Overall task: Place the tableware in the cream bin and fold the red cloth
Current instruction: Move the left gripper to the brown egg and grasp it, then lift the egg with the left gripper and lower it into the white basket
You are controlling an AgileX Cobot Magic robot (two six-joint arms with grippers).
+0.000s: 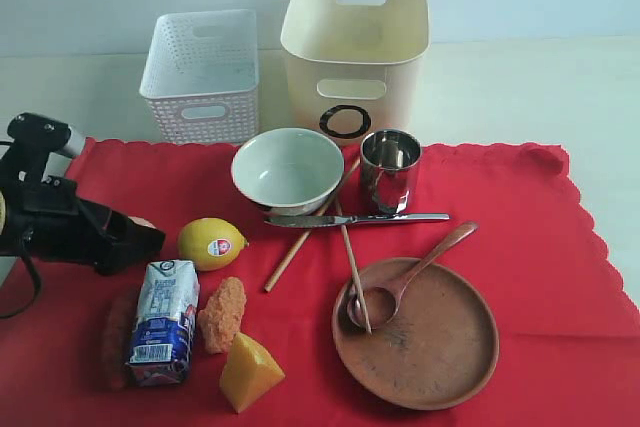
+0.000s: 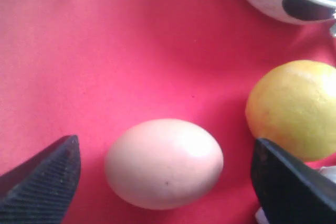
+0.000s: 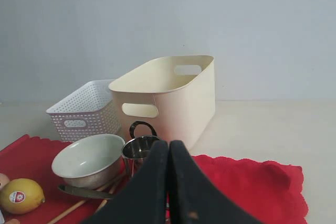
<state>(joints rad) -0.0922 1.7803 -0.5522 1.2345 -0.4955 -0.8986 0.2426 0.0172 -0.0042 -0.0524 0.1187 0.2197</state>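
The left arm [image 1: 55, 222] was blocky and black, with a pale grey cylinder [image 1: 62, 137] on top and a black cable [image 1: 36, 285] looping beneath. The left end effector [image 2: 165, 182] had black, finely ribbed fingers [image 2: 44, 182]; the right end effector [image 3: 168, 143] was smooth black.

Red cloth [image 1: 540, 237]: matt woven fabric, soft creases. Cup [image 1: 390, 169], knife [image 1: 360, 219]: polished steel, mirror-bright. Bowl [image 1: 288, 169]: smooth, glossy, looks glazed. Plate [image 1: 430, 347], spoon [image 1: 420, 267], chopsticks [image 1: 300, 247]: bare wood, matt; plate scuffed. Cream bin [image 1: 355, 47]: smooth plastic, satin. White basket [image 1: 200, 72]: perforated plastic. Egg [image 2: 164, 163]: smooth shell, faint sheen. Lemon [image 2: 294, 106]: dimpled, glossy skin. Milk carton [image 1: 163, 335]: printed paperboard. My left claw [image 2: 165, 150]: pads [image 2: 44, 184] black, finely ribbed, matt.
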